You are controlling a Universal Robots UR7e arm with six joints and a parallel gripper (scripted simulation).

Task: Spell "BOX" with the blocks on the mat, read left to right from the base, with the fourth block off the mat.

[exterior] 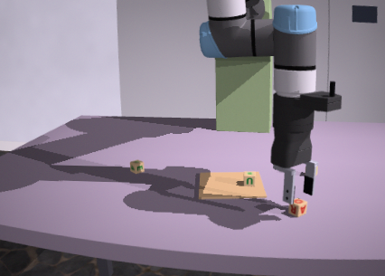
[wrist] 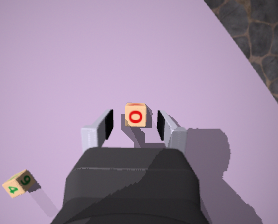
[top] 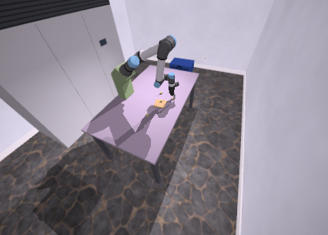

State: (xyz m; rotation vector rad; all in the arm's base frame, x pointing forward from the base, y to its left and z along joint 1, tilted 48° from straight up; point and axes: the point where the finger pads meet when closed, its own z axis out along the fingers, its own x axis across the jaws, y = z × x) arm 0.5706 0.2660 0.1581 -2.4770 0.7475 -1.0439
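Observation:
My gripper [exterior: 298, 195] [wrist: 135, 119] [top: 173, 95] is open and empty. It hangs straight down just above a wooden block [exterior: 298, 208] [wrist: 135, 115] with a red O on its top face. The block lies on the table just off the mat, and in the wrist view it sits between the two fingers. The tan mat [exterior: 223, 189] [top: 157, 105] lies flat on the table. One block with green letters [exterior: 249, 178] stands on it near its edge. Another green-lettered block [exterior: 136, 166] [top: 147, 114] lies on the table far from the mat. A further block [wrist: 20, 183] [top: 160, 92] lies off the mat close to my gripper.
The purple table [exterior: 136, 220] [top: 127, 133] has its edge close to the O block; dark floor [wrist: 250, 35] shows beyond it in the wrist view. The green robot pedestal [exterior: 244, 98] [top: 122, 81] stands at the table's far side. A blue box [top: 182, 63] lies on the floor behind the table.

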